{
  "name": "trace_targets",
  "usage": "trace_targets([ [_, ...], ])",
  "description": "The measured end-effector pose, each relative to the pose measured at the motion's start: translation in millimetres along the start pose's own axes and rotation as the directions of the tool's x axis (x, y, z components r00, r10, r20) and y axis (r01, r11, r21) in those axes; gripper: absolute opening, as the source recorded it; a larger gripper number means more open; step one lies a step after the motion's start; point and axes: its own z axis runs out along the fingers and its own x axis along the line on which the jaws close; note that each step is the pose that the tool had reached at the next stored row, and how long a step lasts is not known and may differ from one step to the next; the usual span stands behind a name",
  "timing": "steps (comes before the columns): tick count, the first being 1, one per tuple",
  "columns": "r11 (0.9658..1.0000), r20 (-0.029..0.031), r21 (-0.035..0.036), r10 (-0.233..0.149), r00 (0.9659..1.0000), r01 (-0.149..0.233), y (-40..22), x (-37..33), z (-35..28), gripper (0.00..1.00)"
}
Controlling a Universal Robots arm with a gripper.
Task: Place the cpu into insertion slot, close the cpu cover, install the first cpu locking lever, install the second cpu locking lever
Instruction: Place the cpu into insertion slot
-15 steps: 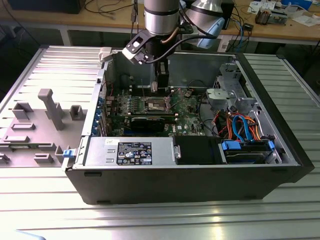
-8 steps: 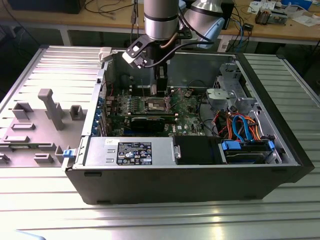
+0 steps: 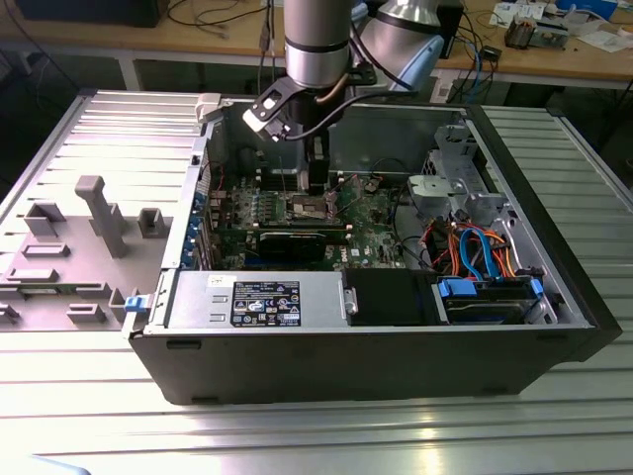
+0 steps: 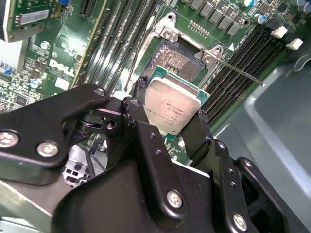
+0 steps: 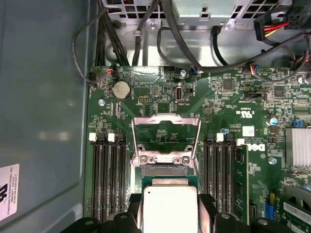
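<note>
One cpu (image 4: 172,103) — clamped in the gripper (image 4: 169,116) over one insertion slot (image 4: 176,54).

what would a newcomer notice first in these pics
The silver cpu pinched in the black claw stands out first, held over the open slot in both wrist views. Next comes the cover, flipped open at the slot's edge in the first wrist view. In the exterior view, the arm reaches down into the open case.

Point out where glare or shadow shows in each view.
Exterior view: glare on the ribbed table before the computer case, its inside dim. First wrist view: the cpu washed pale. Second wrist view: soft sheen on it.
</note>
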Motion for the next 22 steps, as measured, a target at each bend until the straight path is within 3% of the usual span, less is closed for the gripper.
trace_targets([
  [12,1.0000,-0.0003,-0.0001,-0.001,1.0000,0.001,-5.3,3.9,18.4,0.55],
  [22,1.0000,-0.0002,-0.0002,-0.001,1.0000,0.001,-5.3,3.9,19.3,0.55],
])
